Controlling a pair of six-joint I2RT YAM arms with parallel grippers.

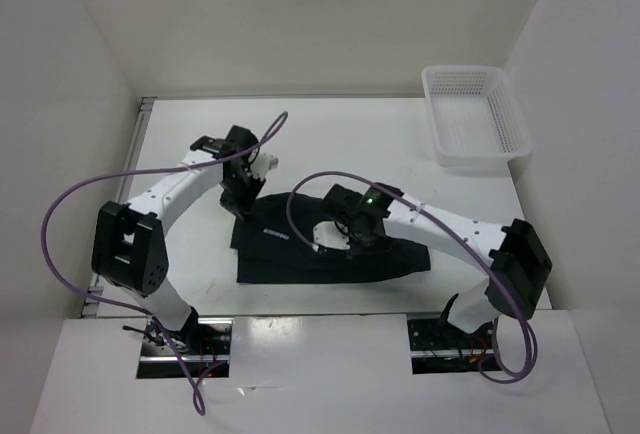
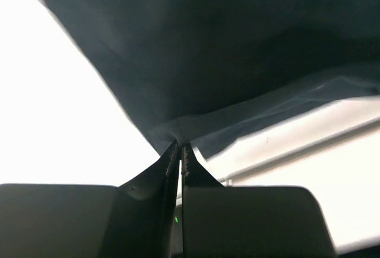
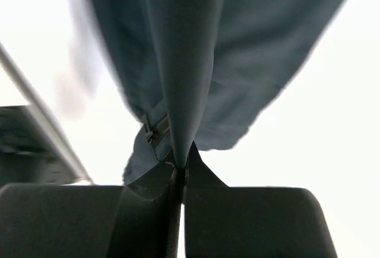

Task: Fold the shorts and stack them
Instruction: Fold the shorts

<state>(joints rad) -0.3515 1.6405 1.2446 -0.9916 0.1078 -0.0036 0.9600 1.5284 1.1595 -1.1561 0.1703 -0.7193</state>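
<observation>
The black shorts [image 1: 300,244] lie partly spread on the white table [image 1: 330,144], between both arms. My left gripper [image 1: 240,202] is shut on the cloth's upper left edge; in the left wrist view the shorts [image 2: 225,50] hang from the pinched fingertips of that gripper [image 2: 180,146]. On the cloth's right part my right gripper [image 1: 352,237] is shut on a raised fold. In the right wrist view the shorts [image 3: 196,50] rise as a ridge out of this gripper [image 3: 181,166], with a zipper [image 3: 155,128] beside it.
A white mesh basket [image 1: 476,114] stands at the table's back right corner, apart from the cloth. White walls enclose the table on three sides. Purple cables loop off both arms.
</observation>
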